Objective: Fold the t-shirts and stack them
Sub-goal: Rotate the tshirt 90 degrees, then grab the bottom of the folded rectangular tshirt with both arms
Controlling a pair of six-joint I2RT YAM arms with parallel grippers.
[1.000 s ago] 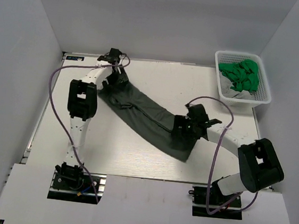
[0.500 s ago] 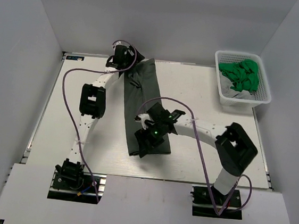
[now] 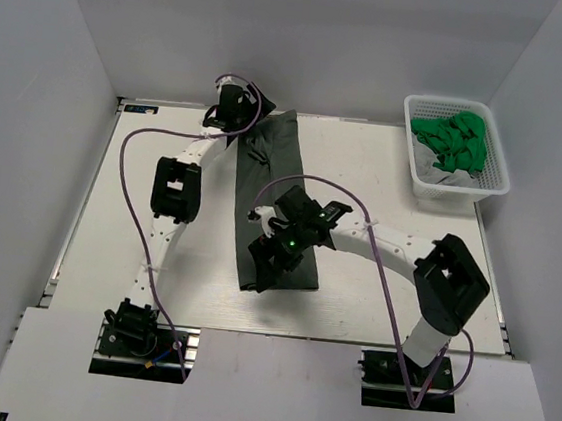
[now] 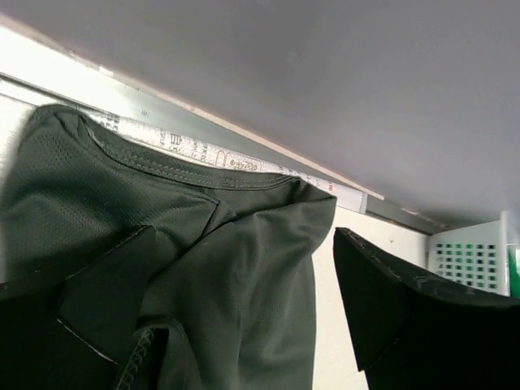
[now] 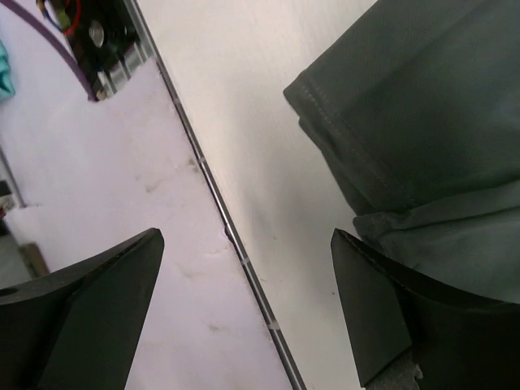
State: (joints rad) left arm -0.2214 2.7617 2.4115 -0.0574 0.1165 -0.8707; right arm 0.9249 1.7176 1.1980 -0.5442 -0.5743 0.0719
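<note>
White table (image 3: 386, 171) and grey walls (image 3: 309, 43) fill the top view. We see the grey shirt (image 3: 276, 165) as a long, folded strip running from the back edge toward the arms. Its near end is partly hidden under the right gripper (image 3: 264, 261), its far left corner under the left gripper (image 3: 236, 117), and a purple cable (image 3: 294, 180) loops across its middle. From above we can make out both sets of jaws. Well right of the shirt stands a white lattice basket (image 3: 454, 194) of crumpled green shirts (image 3: 454, 138).

At the left wrist, the left gripper (image 4: 244, 236) stands spread wide over the shirt (image 4: 162, 179), clasping nothing. We make out fine mesh cloth and a stitched collar. The basket (image 4: 467, 256) is cut off at the frame edge.

At the right wrist, the right gripper (image 5: 248, 236) is likewise spread wide over bare table (image 5: 252, 122) beside the shirt's (image 5: 422, 106) seamed hem. We cannot tell whether one finger (image 5: 382, 309) touches the cloth.
</note>
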